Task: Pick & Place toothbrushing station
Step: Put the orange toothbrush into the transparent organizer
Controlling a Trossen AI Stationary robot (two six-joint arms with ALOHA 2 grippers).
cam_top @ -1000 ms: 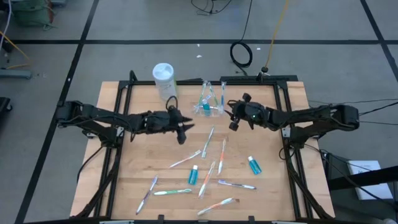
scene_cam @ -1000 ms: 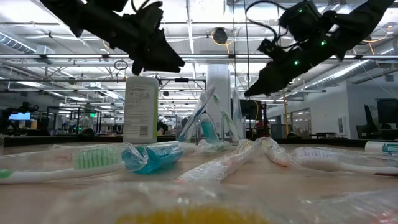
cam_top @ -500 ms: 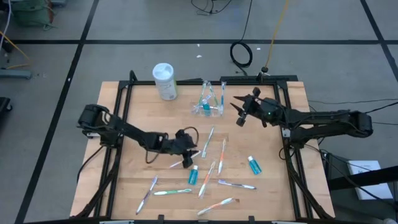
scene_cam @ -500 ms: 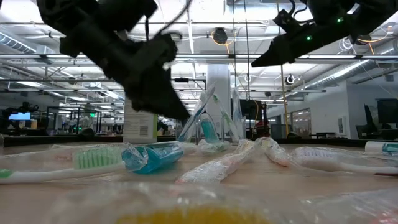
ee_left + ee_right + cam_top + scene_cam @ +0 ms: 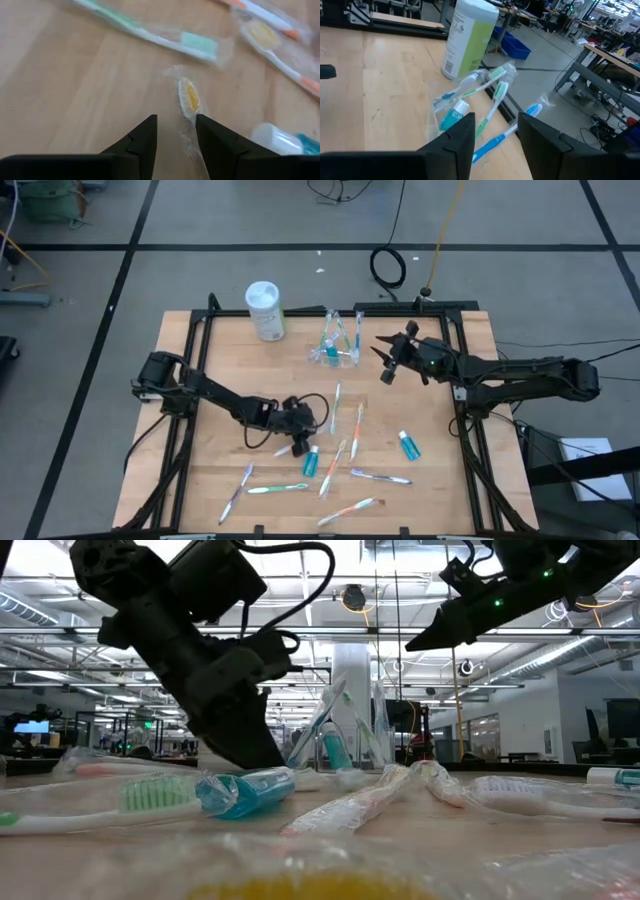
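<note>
Toothbrushes make up most of what we see on the wooden table (image 5: pixel 230 370). We take the clear cup (image 5: pixel 333 352) as our landmark: it stands near the table's far edge and holds a blue toothpaste tube (image 5: pixel 451 118) and a few upright toothbrushes (image 5: pixel 492 97). Nearer us from the cup, loose wrapped brushes lie scattered over the middle and near part of the table, among them an orange-bristled toothbrush (image 5: pixel 189 96), a green-bristled toothbrush (image 5: pixel 165 37) and a second toothpaste tube (image 5: pixel 311 461). A third toothpaste tube (image 5: pixel 409 445) lies near and to the right of the cup.

Our left gripper (image 5: pixel 300 438) is low over the table, well on the near side of the cup and a little to its left, just beside the second tube. In the left wrist view its fingers (image 5: pixel 142 142) stand slightly apart, with the wrapped orange-bristled brush running between them; we cannot tell if they touch it.

Our right gripper (image 5: pixel 383 360) hangs raised just to the right of the cup, its fingers (image 5: pixel 457 137) apart and empty, pointing toward the cup.

A white canister (image 5: pixel 265 311) stands to the left of the cup, by the same far edge.
</note>
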